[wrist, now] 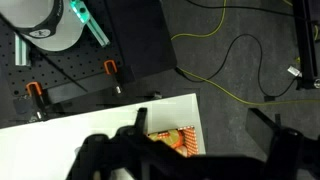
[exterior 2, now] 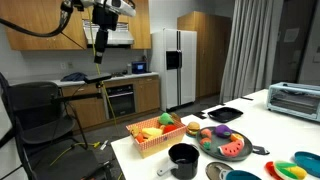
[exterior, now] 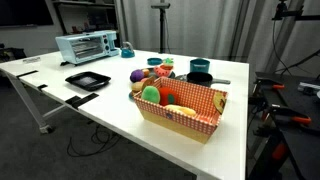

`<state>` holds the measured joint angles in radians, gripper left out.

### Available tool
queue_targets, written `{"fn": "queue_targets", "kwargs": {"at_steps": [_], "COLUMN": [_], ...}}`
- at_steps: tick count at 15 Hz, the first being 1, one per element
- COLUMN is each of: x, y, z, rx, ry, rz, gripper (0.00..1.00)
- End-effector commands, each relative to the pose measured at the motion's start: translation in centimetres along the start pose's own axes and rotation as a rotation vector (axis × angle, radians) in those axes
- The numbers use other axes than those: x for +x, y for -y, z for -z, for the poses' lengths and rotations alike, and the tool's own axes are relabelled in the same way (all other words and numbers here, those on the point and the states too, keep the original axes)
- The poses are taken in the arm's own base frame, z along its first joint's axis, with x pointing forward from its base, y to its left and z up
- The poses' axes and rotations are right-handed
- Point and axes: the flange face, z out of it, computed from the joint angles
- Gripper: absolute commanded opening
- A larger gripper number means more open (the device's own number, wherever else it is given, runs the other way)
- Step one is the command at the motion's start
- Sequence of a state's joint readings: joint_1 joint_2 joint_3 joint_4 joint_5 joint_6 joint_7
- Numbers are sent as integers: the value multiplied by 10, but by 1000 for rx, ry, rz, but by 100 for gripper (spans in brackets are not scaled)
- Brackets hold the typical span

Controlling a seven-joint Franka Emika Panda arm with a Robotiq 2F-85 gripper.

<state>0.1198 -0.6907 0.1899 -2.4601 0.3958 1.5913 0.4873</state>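
Jaws spread, high over basket [wrist: 176,139].
Ext. view shows arm [exterior 2: 100,30] well above table [exterior 2: 270,130]; wrist cam shows only basket corner, far below jaws.

Bright, even indoor light, soft shadows beneath the table [exterior: 100,112], close fingers [wrist: 115,158] blurred dark.
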Motion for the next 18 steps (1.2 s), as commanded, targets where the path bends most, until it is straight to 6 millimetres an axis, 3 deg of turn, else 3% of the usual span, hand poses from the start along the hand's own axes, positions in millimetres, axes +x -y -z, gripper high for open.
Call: {"fn": "queue_targets", "kwargs": {"at_steps": [1,18], "x": [1,1], "y": [0,0], "z": [0,0], "rx": [-1,-1], "ry": [2,2], "rz": [0,0], "gripper": [100,100]}}
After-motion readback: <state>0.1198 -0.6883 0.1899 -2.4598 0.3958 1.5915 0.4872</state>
